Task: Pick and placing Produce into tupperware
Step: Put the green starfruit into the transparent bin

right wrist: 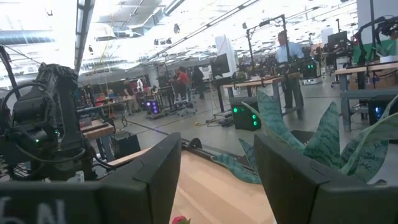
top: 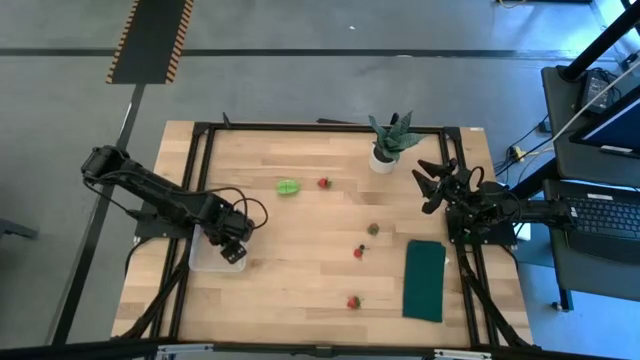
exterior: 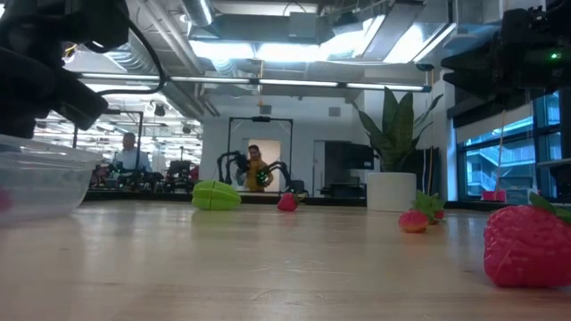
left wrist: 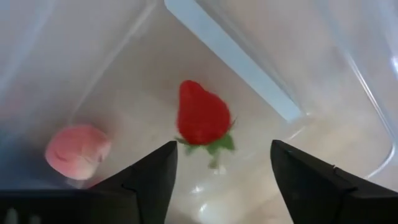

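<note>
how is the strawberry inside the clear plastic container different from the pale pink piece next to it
The red strawberry piece is deep glossy red, pointed at one end, with a green leafy top. The pale pink rounded piece is lighter, blunter, and shows no green. The strawberry lies out in the middle of the floor; the pink piece sits nearer a wall. Both rest inside the clear plastic container, loose below the left hand, whose fingers stand apart.

One clear tupperware container (top: 205, 258) holds one strawberry (left wrist: 202, 116) and one pink round piece (left wrist: 77, 151). On the table lie three more strawberries (top: 324, 183) (top: 358, 252) (top: 353, 302), one green ribbed piece (top: 288, 187) and one olive-brown round piece (top: 373, 229). One potted plant (top: 388, 141) and one dark green cloth (top: 425, 280) complete the set.
</note>
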Motion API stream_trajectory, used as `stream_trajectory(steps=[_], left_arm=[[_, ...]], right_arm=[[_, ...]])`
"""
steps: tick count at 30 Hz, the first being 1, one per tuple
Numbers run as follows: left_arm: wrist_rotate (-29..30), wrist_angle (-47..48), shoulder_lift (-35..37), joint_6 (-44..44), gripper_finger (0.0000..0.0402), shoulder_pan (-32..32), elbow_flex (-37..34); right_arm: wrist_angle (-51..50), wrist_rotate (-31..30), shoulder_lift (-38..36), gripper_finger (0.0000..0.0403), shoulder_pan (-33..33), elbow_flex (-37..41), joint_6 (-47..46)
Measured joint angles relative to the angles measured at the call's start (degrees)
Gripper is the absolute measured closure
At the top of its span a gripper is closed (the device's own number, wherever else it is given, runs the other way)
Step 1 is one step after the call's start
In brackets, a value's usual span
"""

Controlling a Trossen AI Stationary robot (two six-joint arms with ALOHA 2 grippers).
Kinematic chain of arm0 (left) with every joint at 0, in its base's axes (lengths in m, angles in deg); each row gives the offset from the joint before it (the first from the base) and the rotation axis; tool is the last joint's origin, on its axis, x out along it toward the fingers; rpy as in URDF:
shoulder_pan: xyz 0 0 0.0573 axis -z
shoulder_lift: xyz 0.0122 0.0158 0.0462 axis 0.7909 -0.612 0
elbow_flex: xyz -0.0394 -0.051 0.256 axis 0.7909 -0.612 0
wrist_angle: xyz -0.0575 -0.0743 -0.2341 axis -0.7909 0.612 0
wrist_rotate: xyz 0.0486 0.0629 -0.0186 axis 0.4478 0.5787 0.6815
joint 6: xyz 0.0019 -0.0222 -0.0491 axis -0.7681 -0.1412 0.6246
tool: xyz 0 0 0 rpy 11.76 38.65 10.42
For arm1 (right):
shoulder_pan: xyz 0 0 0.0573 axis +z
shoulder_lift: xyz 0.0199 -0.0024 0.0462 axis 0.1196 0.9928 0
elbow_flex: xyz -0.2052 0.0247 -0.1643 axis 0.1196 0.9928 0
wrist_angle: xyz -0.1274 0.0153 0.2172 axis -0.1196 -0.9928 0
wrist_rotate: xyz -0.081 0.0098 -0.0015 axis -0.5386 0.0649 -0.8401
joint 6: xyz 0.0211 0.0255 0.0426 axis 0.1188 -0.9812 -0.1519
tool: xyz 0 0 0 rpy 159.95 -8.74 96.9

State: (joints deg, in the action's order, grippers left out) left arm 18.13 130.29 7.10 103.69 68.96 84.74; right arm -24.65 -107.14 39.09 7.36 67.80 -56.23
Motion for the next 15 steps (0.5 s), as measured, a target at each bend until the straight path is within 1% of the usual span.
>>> stream_trajectory(steps=[5,8,15], left_arm=[[-2.0,-0.8,0.0,1.2,0.0136,0.0,0.0],[-3.0,-1.4,0.0,0.1,0.0137,0.0,0.0],[-2.8,-1.3,0.0,0.1,0.0140,0.0,0.0]], right_arm=[[0.0,0.0,0.0,0.0199,0.0,0.0,0.1],[0.0,0.0,0.0,0.0199,0.0,0.0,0.1],[0.0,0.0,0.0,0.0198,0.0,0.0,0.1]])
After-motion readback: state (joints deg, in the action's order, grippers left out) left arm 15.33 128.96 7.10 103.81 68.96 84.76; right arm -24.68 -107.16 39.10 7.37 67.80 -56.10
